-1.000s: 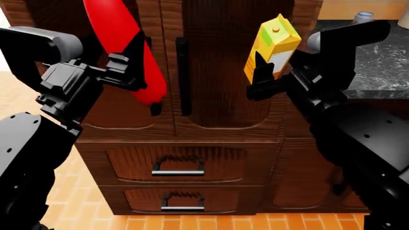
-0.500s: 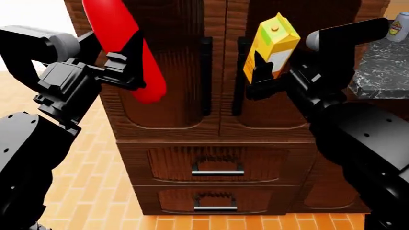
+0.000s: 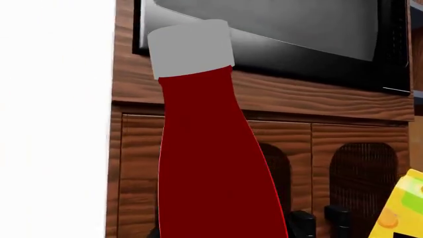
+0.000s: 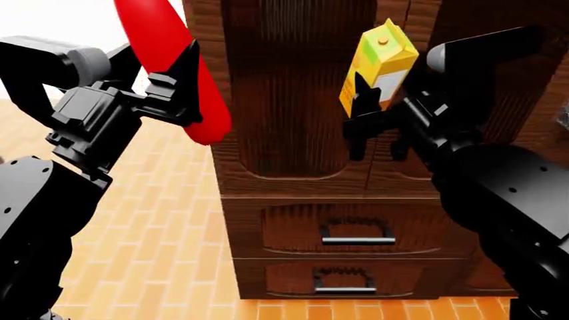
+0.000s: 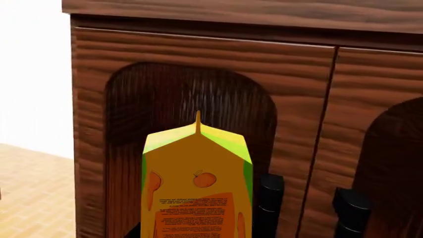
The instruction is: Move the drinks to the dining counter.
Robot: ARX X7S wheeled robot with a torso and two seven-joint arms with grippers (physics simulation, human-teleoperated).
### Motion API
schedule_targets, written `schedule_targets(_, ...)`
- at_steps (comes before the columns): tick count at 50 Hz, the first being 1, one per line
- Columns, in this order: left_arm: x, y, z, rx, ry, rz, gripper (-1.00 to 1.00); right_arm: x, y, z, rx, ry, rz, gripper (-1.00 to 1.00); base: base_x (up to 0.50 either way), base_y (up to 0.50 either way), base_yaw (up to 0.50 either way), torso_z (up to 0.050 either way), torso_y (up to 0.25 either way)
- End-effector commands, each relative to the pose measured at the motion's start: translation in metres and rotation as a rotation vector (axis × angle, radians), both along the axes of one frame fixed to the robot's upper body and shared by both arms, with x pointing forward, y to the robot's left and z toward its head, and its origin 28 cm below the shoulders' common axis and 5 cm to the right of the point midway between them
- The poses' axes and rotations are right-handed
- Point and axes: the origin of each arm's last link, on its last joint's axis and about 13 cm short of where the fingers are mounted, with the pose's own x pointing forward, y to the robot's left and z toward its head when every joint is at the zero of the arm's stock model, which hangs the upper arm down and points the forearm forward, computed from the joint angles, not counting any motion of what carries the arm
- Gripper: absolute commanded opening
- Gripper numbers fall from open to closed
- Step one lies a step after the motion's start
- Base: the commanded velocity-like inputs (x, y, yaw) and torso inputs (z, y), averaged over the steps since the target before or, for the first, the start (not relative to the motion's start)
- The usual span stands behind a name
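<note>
Red bottle (image 4: 169, 63) clamped in left gripper (image 4: 173, 93) — yellow carton (image 4: 378, 63) in right gripper (image 4: 366, 110).

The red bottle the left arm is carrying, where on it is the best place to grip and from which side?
Grip the red bottle around its wide lower body, roughly where the left gripper has it now, closing from the sides across its round section. The body tapers up to a narrow neck and grey cap, so a higher hold would probably be less secure. It is tilted, so the fingers should follow that lean.
</note>
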Motion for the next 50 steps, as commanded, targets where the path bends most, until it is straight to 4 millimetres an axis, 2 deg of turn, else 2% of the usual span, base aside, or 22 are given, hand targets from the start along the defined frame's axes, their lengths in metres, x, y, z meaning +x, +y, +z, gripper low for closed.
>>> schedule_targets(1, -0.0012, 0.0, 0.0034, -0.018, -0.014, -0.006, -1.0, -0.0013, -0.0031, 0.0085, -0.001, -0.051, -0.026, -1.0, 0.0, 0.5, 0.0, 0.0, 0.01)
schedule_targets(50, -0.0031, 0.0015, 0.0046, -0.013, -0.016, -0.001, -1.0, -0.0014, -0.0034, 0.0102, -0.002, -0.052, -0.024, -1.0, -0.02, 0.5, 0.0, 0.001, 0.002)
